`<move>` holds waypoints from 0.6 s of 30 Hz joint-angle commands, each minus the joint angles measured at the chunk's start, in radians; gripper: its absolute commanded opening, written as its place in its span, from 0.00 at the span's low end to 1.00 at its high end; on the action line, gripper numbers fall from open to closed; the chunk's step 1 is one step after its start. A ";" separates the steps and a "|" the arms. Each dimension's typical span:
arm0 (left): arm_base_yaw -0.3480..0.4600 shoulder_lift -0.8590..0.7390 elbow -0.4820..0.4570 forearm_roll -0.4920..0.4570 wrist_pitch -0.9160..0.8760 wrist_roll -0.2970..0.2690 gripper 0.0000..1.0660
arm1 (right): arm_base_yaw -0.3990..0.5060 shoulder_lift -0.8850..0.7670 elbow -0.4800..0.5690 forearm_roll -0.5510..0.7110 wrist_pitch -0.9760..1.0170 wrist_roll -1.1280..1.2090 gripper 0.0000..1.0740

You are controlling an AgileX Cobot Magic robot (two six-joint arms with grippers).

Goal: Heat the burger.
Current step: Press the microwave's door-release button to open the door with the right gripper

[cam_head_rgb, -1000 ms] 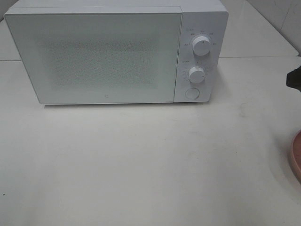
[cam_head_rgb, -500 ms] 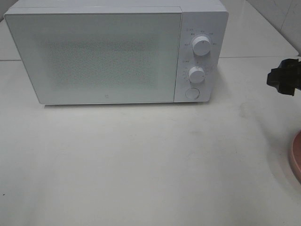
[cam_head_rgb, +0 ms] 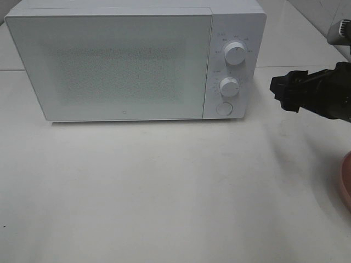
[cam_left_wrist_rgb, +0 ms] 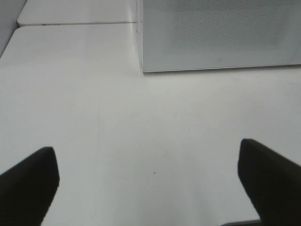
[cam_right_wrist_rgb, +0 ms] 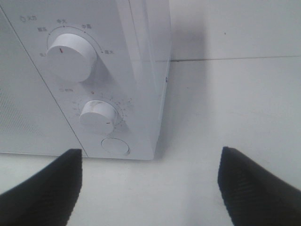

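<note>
The burger is out of view in every frame. A white microwave (cam_head_rgb: pixel 120 66) stands at the back of the table with its door shut. My right gripper (cam_head_rgb: pixel 282 90) reaches in from the right at about the height of the lower knob (cam_head_rgb: pixel 229 86), a short way off the control panel. In the right wrist view the right gripper (cam_right_wrist_rgb: pixel 150 188) is open with nothing between its fingers, and it faces the upper knob (cam_right_wrist_rgb: pixel 70 56), the lower knob (cam_right_wrist_rgb: pixel 98 115) and the round button (cam_right_wrist_rgb: pixel 115 146). My left gripper (cam_left_wrist_rgb: pixel 149 188) is open over bare table, with the microwave (cam_left_wrist_rgb: pixel 221 33) ahead.
The rim of a round pink plate (cam_head_rgb: pixel 346 181) shows at the right edge of the table. A seam between two table tops (cam_right_wrist_rgb: pixel 235 58) runs behind the microwave. White table surface (cam_head_rgb: pixel 164 186) spreads in front of the microwave.
My right gripper has come in from the right edge and moved left towards the microwave's control panel. The microwave and the plate have not moved.
</note>
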 commanded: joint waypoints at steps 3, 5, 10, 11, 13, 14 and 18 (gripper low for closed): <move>0.001 -0.023 0.003 -0.006 -0.013 0.000 0.92 | 0.122 0.060 0.053 0.226 -0.193 -0.174 0.71; 0.001 -0.023 0.003 -0.006 -0.013 0.000 0.92 | 0.144 0.071 0.060 0.267 -0.223 -0.199 0.71; 0.001 -0.023 0.003 -0.006 -0.013 0.000 0.92 | 0.262 0.136 0.080 0.451 -0.391 -0.313 0.71; 0.001 -0.023 0.003 -0.006 -0.013 0.000 0.92 | 0.283 0.147 0.080 0.487 -0.415 -0.331 0.71; 0.001 -0.023 0.003 -0.006 -0.013 0.000 0.92 | 0.327 0.173 0.080 0.539 -0.473 -0.363 0.71; 0.001 -0.023 0.003 -0.006 -0.013 0.000 0.92 | 0.373 0.201 0.080 0.592 -0.532 -0.380 0.71; 0.001 -0.023 0.003 -0.006 -0.013 0.000 0.92 | 0.437 0.237 0.080 0.653 -0.593 -0.381 0.71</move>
